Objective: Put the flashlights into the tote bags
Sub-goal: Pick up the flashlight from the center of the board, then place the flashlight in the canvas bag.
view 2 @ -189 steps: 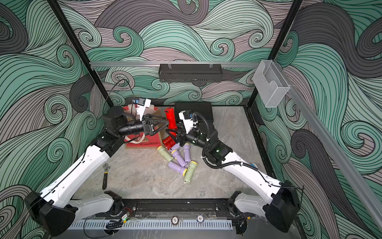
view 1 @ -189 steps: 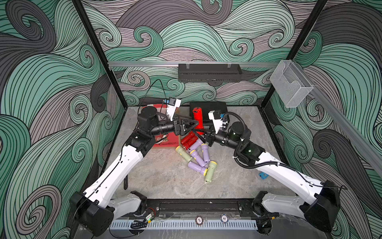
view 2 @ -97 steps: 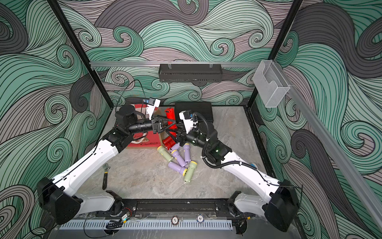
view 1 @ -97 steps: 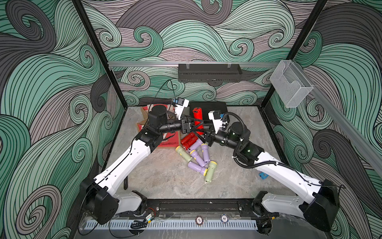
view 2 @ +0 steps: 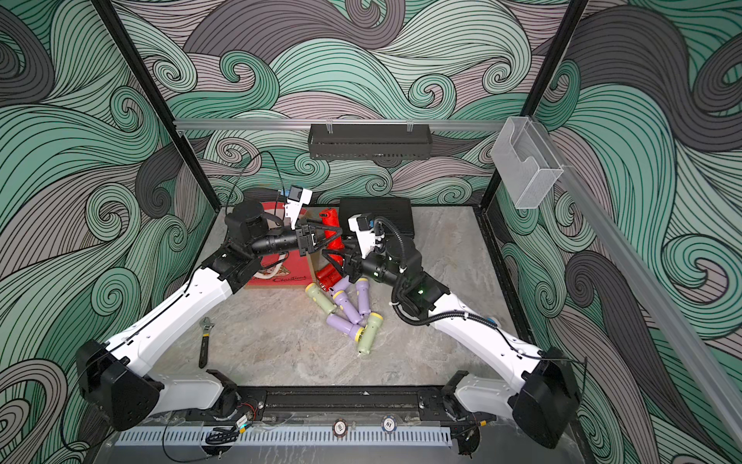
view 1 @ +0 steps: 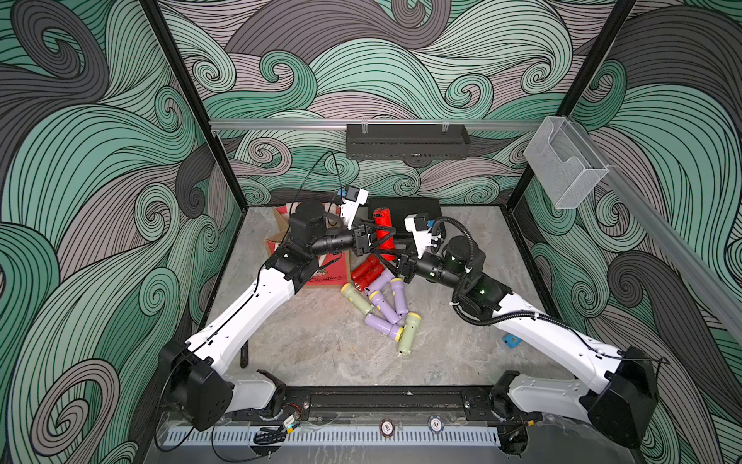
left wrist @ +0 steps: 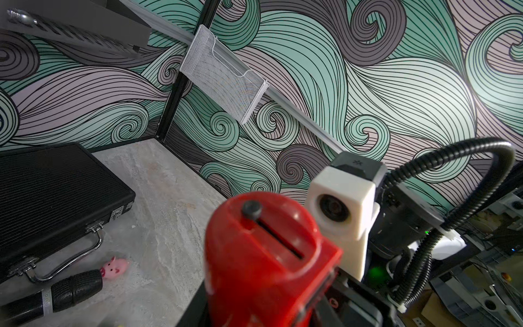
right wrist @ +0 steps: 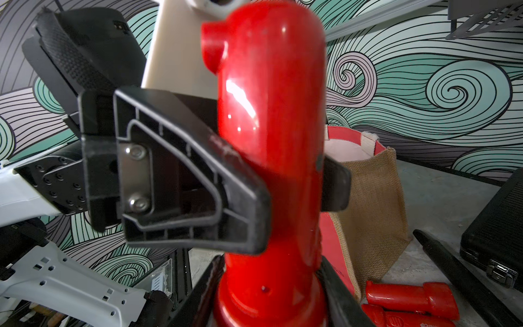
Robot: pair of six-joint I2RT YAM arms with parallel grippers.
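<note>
A heap of flashlights lies at the middle of the tabletop. From it, the bag stands at ten o'clock, just beside the heap's nearest two, and the case lies flat at twelve by the back edge. Between bag and case an upright flashlight is off the tabletop, the left tool clamped around its middle and the right tool gripping its lower end. A wrench lies at eight o'clock. A stick lies beside the case's handle, with a pig figure at its tip.
</note>
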